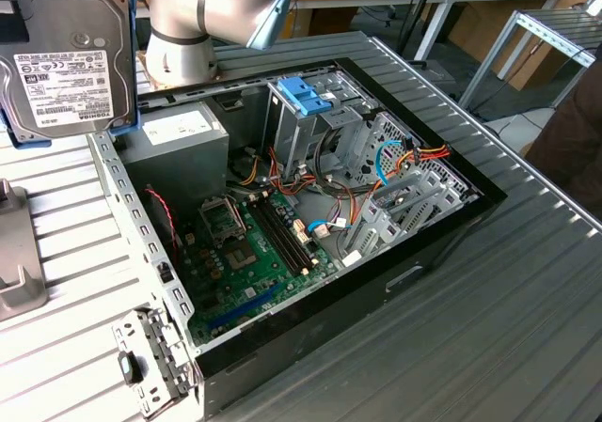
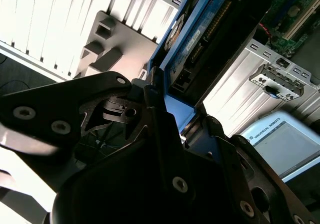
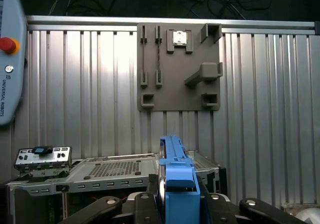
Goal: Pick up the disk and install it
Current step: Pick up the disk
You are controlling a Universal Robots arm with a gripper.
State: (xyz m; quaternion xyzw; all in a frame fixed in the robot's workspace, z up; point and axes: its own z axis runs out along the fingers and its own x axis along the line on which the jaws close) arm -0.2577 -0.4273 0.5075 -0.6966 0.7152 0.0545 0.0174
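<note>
The gripper (image 3: 177, 204) is clamping the disk (image 1: 66, 55) by its 2 faces, holding it upright above the table (image 1: 56, 253), beside the open case (image 1: 442, 253) (judged: grip squarely, avoiding the chassis wall).

The arm (image 1: 202, 13) is built of fat silver-grey cylindrical joints with a pale-blue end cap (image 1: 270, 20), and its tool (image 2: 179, 102) is matte black, made of angular linkage plates and slim fingers (image 2: 156, 112) pinned with bright round screws (image 2: 180, 184).
</note>
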